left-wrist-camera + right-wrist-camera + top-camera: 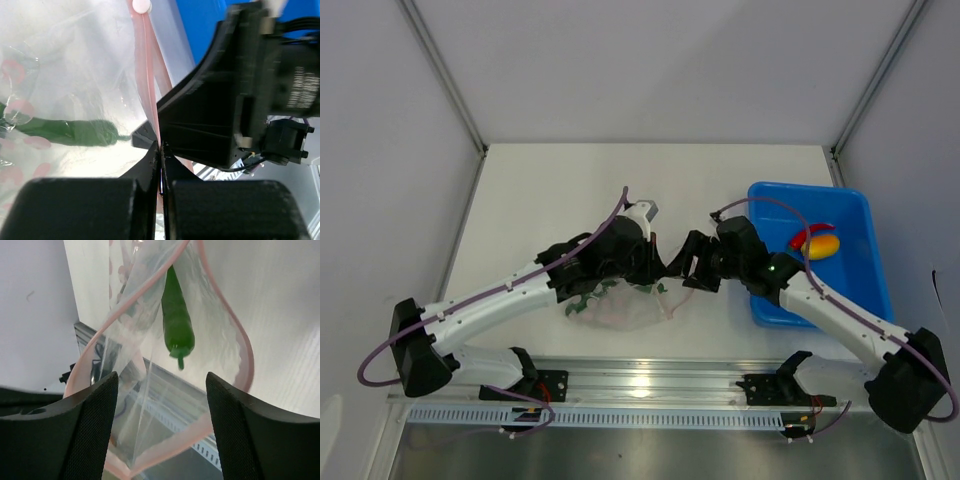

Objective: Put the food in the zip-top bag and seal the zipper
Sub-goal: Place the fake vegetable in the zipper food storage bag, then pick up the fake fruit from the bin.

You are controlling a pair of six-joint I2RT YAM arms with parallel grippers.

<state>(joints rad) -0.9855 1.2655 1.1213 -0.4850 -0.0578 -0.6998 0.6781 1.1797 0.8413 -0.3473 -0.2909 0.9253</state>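
On the white table (550, 190) we see the left pincer (161, 165) pinching the pink strip (148, 75) of the clear crinkly bag (625, 308). The right pincer (162, 390) is spread. The red chili (810, 232) and yellow piece (822, 246) lie right of it, in the blue bin (840, 290).

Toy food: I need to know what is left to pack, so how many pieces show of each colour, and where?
Red: 1, chili, in the blue bin
Yellow-orange: 1, rounded piece, in the bin
Green: 1 clearly seen, pepper, inside the zip-top bag; any more cannot be told
Total: 3
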